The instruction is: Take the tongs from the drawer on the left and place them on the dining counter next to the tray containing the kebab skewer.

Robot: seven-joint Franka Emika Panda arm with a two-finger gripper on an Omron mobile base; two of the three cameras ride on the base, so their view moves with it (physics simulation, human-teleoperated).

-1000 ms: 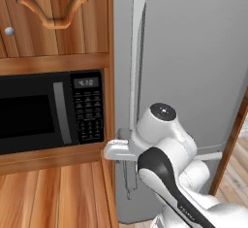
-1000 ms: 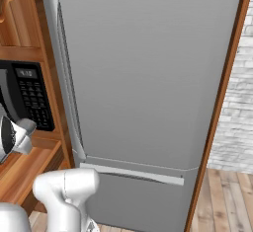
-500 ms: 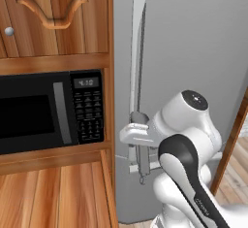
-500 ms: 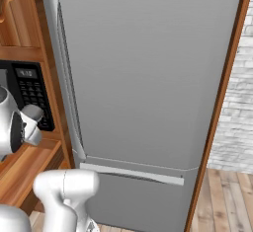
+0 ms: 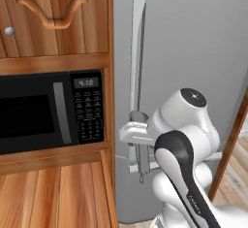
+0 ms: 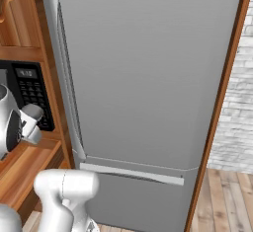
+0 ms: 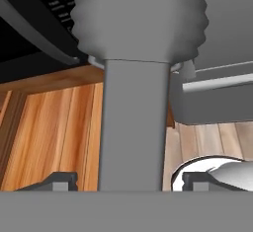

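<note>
**Tongs carried in the gripper beside the refrigerator**

The gripper (image 7: 123, 179) is seen clamped on the tongs (image 7: 132, 97), a grey strip standing upright between the two dark fingertips (image 7: 59, 180). In the left base view the tongs (image 5: 141, 159) hang thin below the hand, in front of the refrigerator (image 5: 193, 42) and right of the microwave (image 5: 48, 110). The metal is judged light, stiff and slippery; a hold near mid-length is judged steadiest. The lower tips are barely made out. The drawer and the dining counter cannot be judged from here.
</note>
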